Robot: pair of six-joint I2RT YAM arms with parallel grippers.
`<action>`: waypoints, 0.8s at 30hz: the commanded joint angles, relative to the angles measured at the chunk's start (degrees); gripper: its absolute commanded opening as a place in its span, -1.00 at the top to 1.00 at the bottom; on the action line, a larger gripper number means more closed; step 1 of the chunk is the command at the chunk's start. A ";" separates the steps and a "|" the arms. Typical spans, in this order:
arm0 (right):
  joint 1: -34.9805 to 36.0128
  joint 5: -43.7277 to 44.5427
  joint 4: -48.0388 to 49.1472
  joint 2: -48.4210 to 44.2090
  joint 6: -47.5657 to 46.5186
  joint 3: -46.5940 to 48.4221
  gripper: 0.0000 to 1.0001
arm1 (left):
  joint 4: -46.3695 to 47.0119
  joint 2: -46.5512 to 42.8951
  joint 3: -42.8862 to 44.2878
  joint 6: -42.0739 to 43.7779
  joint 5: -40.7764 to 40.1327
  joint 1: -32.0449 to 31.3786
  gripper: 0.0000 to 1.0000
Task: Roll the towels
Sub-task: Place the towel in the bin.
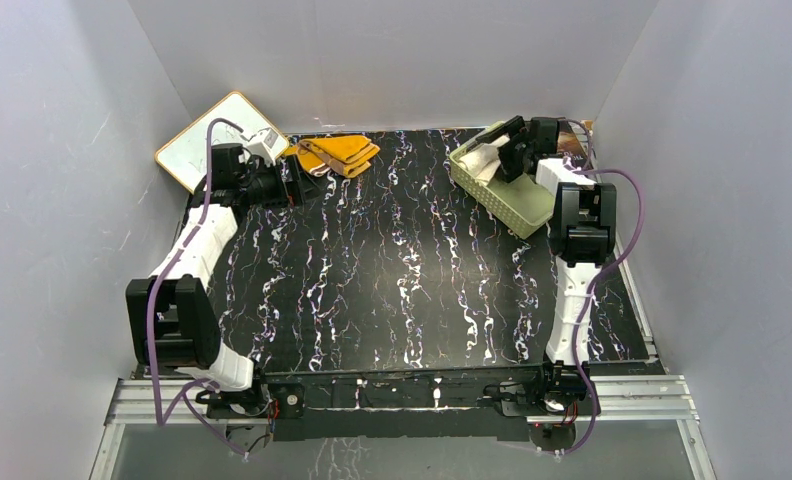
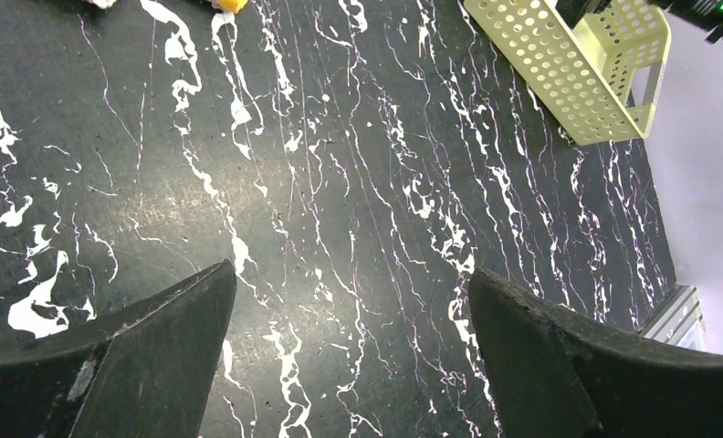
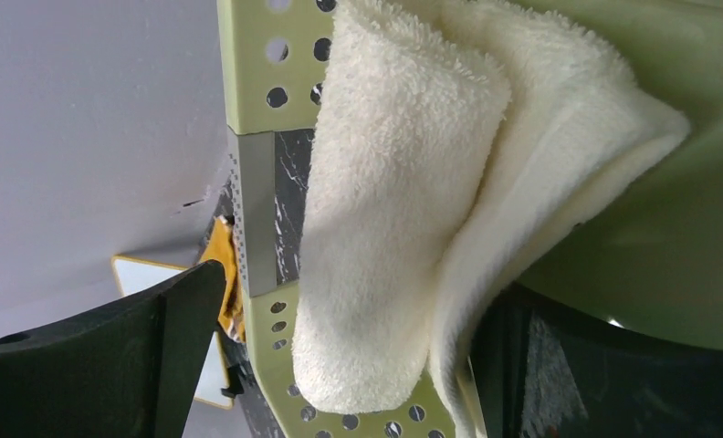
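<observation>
On my feeds the cream-white towel (image 3: 403, 210) is thick looped terry, folded into soft layers with a rounded end. It lies in the pale green plastic basket (image 1: 512, 205) at the far right corner of the bench and slumps against the basket's wall. That wall is rigid, smooth and punched with rows of round holes. The mustard-yellow towel (image 1: 338, 152) lies on the bench top near the far left corner. It is a loosely folded flat wedge with its layers showing at the edges.

The right gripper (image 3: 349, 306) is inside the basket with its jaws spread wide and the cream-white towel between them. One dark finger (image 3: 522, 365) sits right at the towel's lower edge, though I cannot tell if it touches. The other finger stands apart from the cloth, on the far side of the basket's wall. Nothing is pinched.

The left gripper (image 2: 351, 274) is also wide open and holds nothing. Its two matte black, wedge-shaped fingers (image 2: 148, 356) hang over bare bench. In the overhead view it is close to the mustard-yellow towel, on that towel's left side.

The bench top (image 1: 402, 290) is black with white marble-like veins and a dull sheen under the light. Plain pale grey walls (image 1: 62, 150) close it in on three sides. A white board (image 1: 204, 140) with a wooden frame leans in the far left corner, behind the left arm.
</observation>
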 commanded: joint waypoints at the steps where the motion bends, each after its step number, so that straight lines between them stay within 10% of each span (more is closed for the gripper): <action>1: 0.17 4.07 -13.86 -2.49 -5.80 6.67 -0.97 | -2.11 0.92 1.44 0.14 0.86 0.12 -0.97; 16: 0.44 21.87 -29.47 -23.45 -25.94 4.82 -0.97 | 4.32 24.40 21.26 2.38 -14.91 -3.19 -0.97; 24: 1.48 9.27 23.86 -51.11 -31.04 -36.25 -0.97 | -0.78 45.72 49.08 9.66 -23.47 -10.21 -0.97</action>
